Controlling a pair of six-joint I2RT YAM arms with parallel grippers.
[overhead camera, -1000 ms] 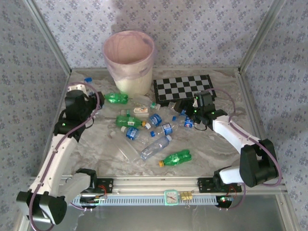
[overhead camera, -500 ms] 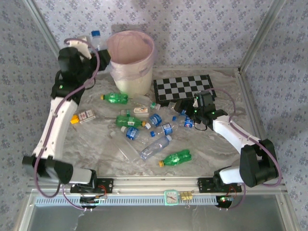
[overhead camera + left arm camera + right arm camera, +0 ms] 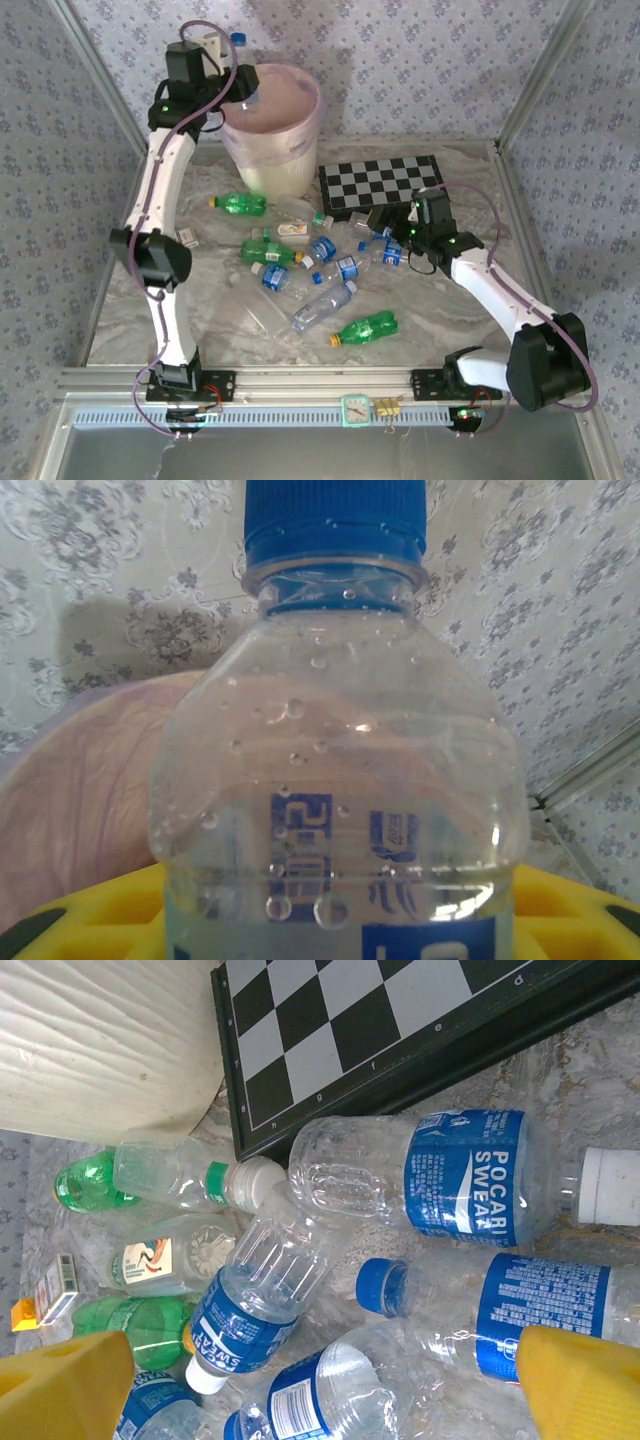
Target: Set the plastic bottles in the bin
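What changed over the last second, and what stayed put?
The left gripper, shut on a clear plastic bottle with a blue cap, rose from the table's left side to the rim of the tall cream-white bin. The right gripper stayed open over the scattered bottles beside the black-and-white chessboard; they did not move.

bin [image 3: 272, 170] back-centre | chessboard [image 3: 385, 185] just right of it | bottles [image 3: 322, 305] strewn before both
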